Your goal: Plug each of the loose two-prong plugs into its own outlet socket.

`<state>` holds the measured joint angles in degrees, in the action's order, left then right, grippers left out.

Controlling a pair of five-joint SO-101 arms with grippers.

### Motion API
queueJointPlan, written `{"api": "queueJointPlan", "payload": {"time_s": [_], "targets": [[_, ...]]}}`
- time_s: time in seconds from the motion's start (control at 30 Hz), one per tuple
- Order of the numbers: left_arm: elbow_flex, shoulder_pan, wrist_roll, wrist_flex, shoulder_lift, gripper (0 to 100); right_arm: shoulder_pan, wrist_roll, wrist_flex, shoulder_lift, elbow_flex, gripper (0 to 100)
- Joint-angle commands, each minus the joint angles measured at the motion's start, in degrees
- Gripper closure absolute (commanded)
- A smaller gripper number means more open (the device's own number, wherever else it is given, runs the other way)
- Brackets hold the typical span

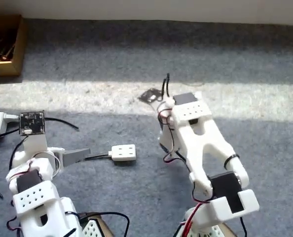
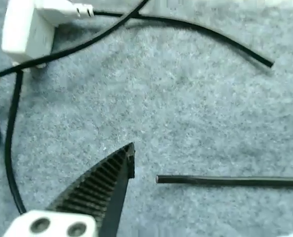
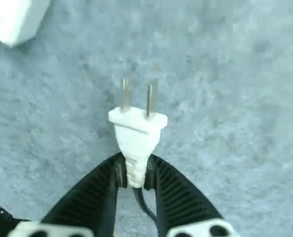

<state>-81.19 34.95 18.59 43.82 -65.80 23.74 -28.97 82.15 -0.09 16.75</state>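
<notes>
We count two robot arms, the left arm [image 1: 35, 190] and the right arm [image 1: 205, 148]. We see more than one white plug [image 3: 136, 129], and one shows two metal prongs [image 3: 127, 94]. We count two white socket blocks and one wooden box [image 1: 6, 47].

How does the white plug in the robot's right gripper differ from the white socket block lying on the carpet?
The plug is clamped at its neck by the right gripper, while the socket block lies flat on the carpet. The plug tapers and ends in two bare metal prongs; the socket block is a flat rectangle with no prongs. Both are white with a black cable.
</notes>
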Motion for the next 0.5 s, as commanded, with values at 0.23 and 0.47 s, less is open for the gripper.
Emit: {"api": "queueJointPlan", "payload": {"time_s": [0.23,0.47], "targets": [[22.5,-5.7,0.2,3.0,-0.6,41,17.1,12.4,-1.8,-16.0,-19.2,99.3],[28.5,-11.6,-0.1,5.2,-0.6,41,20.4,14.9,-24.1,-34.9,13.4,99.3]]}}
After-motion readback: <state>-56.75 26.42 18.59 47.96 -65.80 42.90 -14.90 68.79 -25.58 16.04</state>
